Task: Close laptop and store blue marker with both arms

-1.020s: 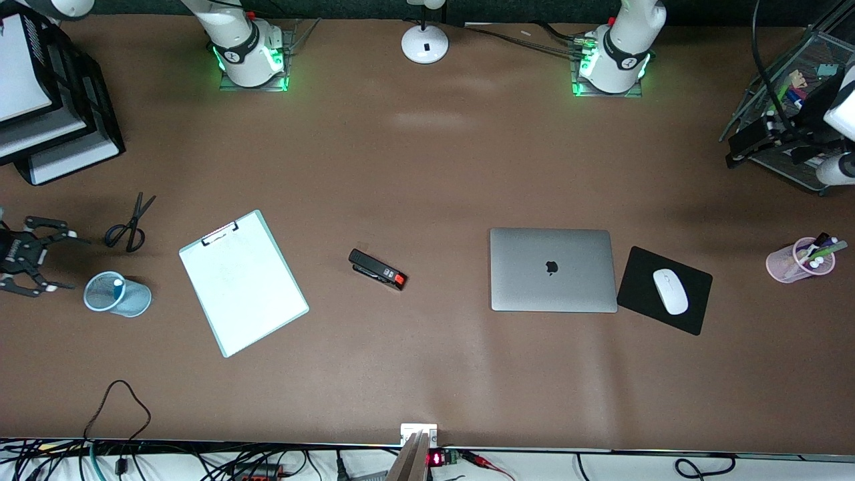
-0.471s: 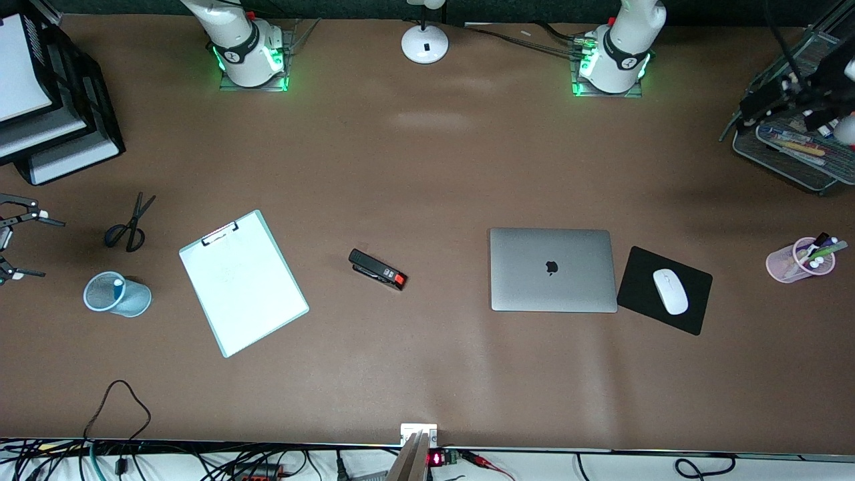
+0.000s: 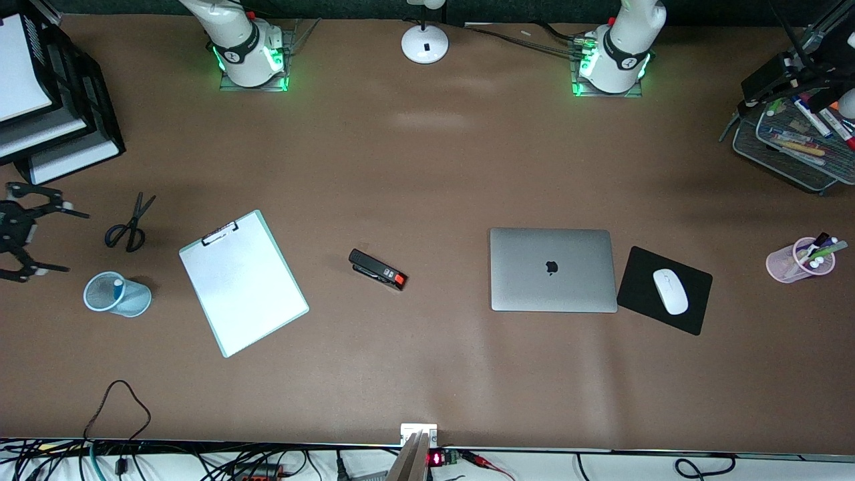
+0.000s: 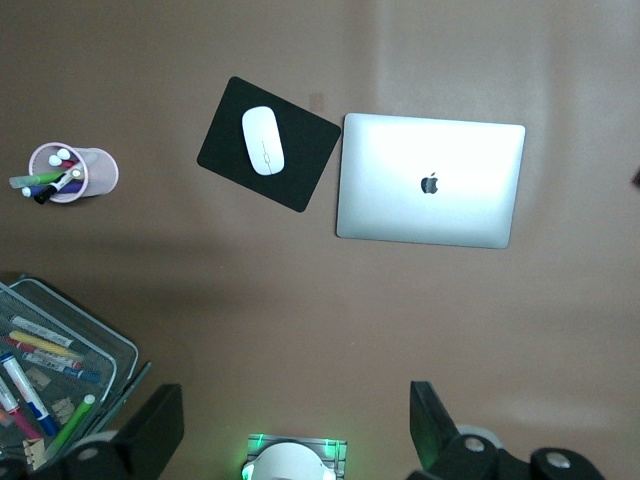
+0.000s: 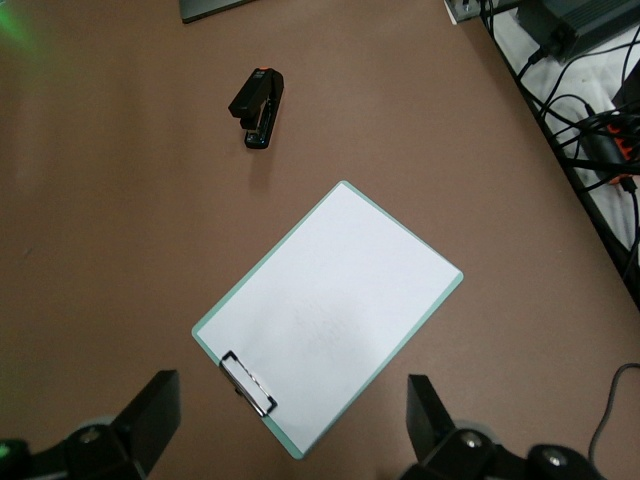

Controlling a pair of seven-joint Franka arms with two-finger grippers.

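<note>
The laptop (image 3: 551, 269) lies shut on the brown table, lid up with the apple logo showing; it also shows in the left wrist view (image 4: 430, 180). A slim light-blue stick with a whitish end, which looks like the blue marker (image 3: 118, 284), stands in a blue mesh cup (image 3: 117, 295) at the right arm's end. My right gripper (image 3: 59, 240) is open and empty, in the air beside the scissors and over the table's end; its own view looks ahead to the clipboard. My left gripper (image 3: 768, 83) is open and empty, high over the edge of the mesh tray (image 3: 788, 157); its own view shows it too (image 4: 290, 430).
A black mouse pad (image 3: 688, 314) with a white mouse lies beside the laptop. A pink pen cup (image 3: 798, 262) stands at the left arm's end. A clipboard (image 3: 244, 284), a black stapler (image 3: 377, 269), scissors (image 3: 130, 224), stacked paper trays (image 3: 40, 100) and a lamp base (image 3: 425, 43) are also here.
The left gripper has moved from over the middle of the mesh tray to its edge, uncovering the markers in it. The right gripper has shifted a little over the table's end. Both stay open.
</note>
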